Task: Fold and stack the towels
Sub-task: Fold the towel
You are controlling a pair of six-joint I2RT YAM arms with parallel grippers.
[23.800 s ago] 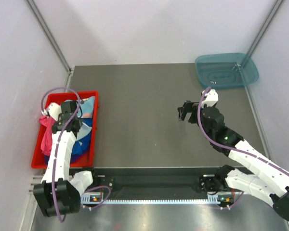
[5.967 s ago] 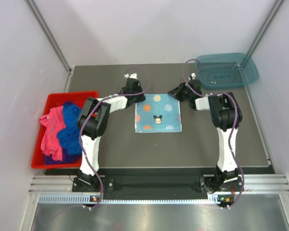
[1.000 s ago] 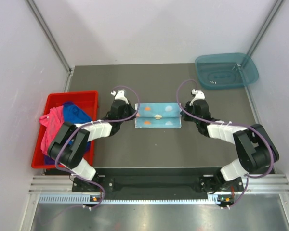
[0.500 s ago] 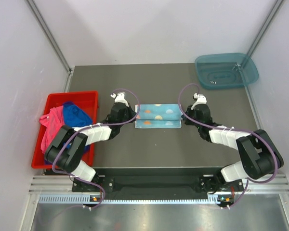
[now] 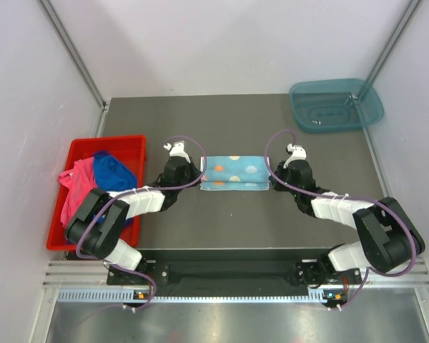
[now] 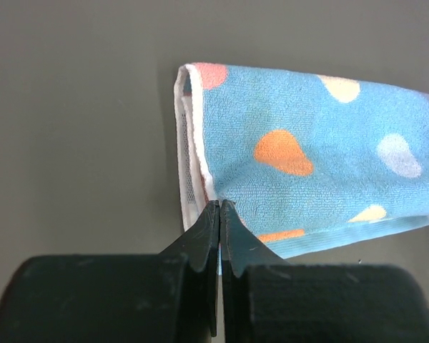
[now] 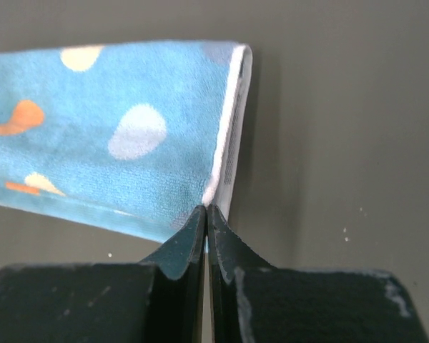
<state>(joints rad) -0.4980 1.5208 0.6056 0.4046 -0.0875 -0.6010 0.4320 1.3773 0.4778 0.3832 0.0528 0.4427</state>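
So, the light blue towel [image 5: 233, 174] with the coloured dots is found around the middle of the table [image 5: 222, 121], folded over into a long strip running left to right. A paler under-layer can be seen poking out along the near edge, so the two halves aren't lined up perfectly.

The left end effector [image 6: 219, 212] is clamped shut right on the strip's near left corner. Its fingertips are pressed together, and the white hem looks to be caught between them in the wrist view. Same story on the other side: the right end effector [image 7: 206, 216] is pinched closed on the near right corner. Both arms are stretched out low over the table, one from each side, so the towel is bracketed between them.

Over at the left edge, the red bin [image 5: 125, 141] is loaded with the rest. A royal blue towel [image 5: 113, 170] and a pink towel [image 5: 73, 189] are bunched up in it, with the pink one draped over the bin's left rim. The teal tray [image 5: 329, 114] is parked at the far right corner of the table, well apart from the towels.
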